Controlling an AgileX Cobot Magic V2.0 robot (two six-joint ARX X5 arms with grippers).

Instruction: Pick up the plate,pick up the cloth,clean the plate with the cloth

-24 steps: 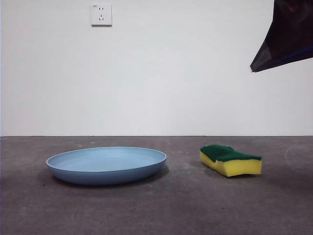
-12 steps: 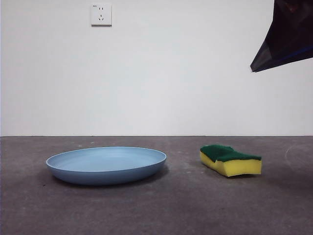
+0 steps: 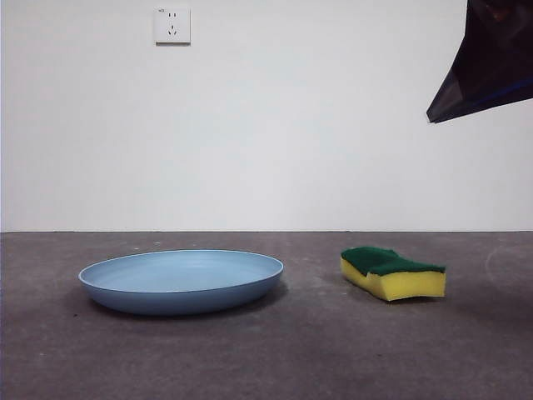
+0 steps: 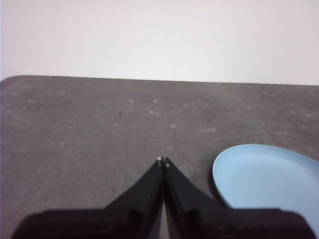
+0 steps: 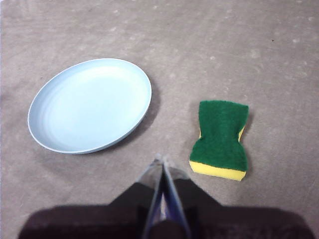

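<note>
On the grey table (image 3: 266, 350), flat and uncovered, lie two items, near each other but not touching.

Item one: the plate (image 3: 181, 280). Large, round, shallow, light blue throughout, with a smooth raised rim and a plain well. It sits level on the table surface, nothing on it or in it. The right wrist view shows its full outline (image 5: 89, 105); the left wrist view shows only an arc of its rim and inner face (image 4: 269, 179) at the picture's edge, near the left gripper.

Item two: the cloth (image 3: 392, 272), in fact a small rectangular sponge. Yellow foam below, dark green scouring layer on top, long edges wavy so that it narrows at the waist. It rests green side up, beside the plate and much smaller than it. From above (image 5: 220, 139), a strip of yellow shows along one short end.

Left gripper (image 4: 163, 160): two black jaws pressed together, tips meeting, nothing between them. It hangs above bare table just beside the plate's rim, clear of it.

Right gripper (image 5: 161, 159): jaws likewise closed tip to tip, holding nothing. It is raised well above the table, looking down between the plate and the sponge.

Front view, top corner: a dark arm tip (image 3: 487, 58), high above the sponge's side of the table.

Background: white wall (image 3: 316, 125) with a white wall socket (image 3: 172, 25) above the plate.
</note>
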